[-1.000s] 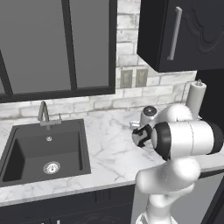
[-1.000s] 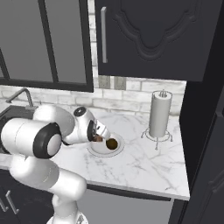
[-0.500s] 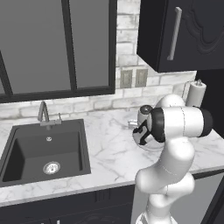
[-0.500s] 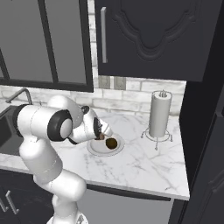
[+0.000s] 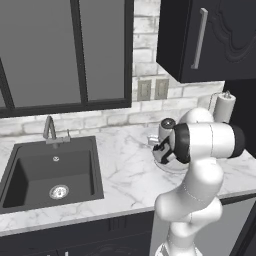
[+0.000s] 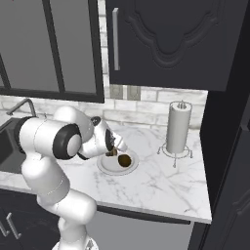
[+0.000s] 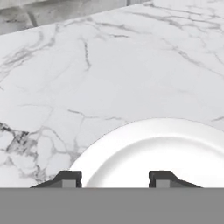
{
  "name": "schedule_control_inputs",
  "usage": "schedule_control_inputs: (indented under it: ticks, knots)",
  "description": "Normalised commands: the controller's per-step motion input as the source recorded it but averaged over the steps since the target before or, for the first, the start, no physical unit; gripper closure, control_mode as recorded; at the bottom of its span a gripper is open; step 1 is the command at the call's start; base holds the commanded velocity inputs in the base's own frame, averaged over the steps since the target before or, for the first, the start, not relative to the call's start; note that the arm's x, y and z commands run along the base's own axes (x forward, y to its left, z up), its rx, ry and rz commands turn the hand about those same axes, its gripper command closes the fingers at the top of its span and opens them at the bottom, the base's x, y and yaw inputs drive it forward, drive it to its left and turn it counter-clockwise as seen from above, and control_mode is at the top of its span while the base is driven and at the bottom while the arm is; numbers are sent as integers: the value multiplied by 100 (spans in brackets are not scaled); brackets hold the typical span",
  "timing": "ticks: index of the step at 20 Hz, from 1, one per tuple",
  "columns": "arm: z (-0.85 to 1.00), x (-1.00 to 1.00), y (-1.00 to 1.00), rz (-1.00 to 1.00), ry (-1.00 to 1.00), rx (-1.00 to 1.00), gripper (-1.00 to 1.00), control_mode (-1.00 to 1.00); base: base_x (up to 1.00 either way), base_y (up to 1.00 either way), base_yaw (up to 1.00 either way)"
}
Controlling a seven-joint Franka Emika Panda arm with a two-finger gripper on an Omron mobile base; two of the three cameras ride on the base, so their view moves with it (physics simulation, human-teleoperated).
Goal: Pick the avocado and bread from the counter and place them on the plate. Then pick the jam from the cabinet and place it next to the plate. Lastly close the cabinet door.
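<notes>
The pale plate (image 6: 104,168) lies on the white marble counter (image 6: 156,183), and the dark olive avocado (image 6: 125,160) rests on its right half. My gripper (image 6: 113,150) hangs low over the plate's back left rim. Its jaws stand narrowed around a small orange-brown lump, the bread (image 6: 113,154). In the hand view the gripper (image 7: 114,179) points down at the plate (image 7: 153,153), with the two tips a short way apart. From the left base view the gripper (image 5: 159,148) hangs over the plate's rim. The jam is out of view.
A paper towel holder (image 6: 177,129) stands right of the plate. The black sink (image 5: 50,172) and its faucet (image 5: 49,129) lie to the left. A black cabinet (image 6: 166,39) with a pale bar handle (image 6: 115,39) hangs above. A tall black cabinet (image 6: 227,146) borders the counter's right end.
The jaws have narrowed. The arm's elbow has swung over while the gripper stayed low by the plate's rim. The avocado has not moved.
</notes>
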Motion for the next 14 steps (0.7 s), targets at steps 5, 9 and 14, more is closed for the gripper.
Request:
schedule_control_inputs:
  ticks: [5,9,14]
  knots:
    - [1,-61,-34,-3,-7,0,-100,-100,0,0,0]
    - [27,-59,-30,0,-14,0,-100,-100,0,0,0]
    - [63,-24,-1,0,-23,0,-100,-100,0,0,0]
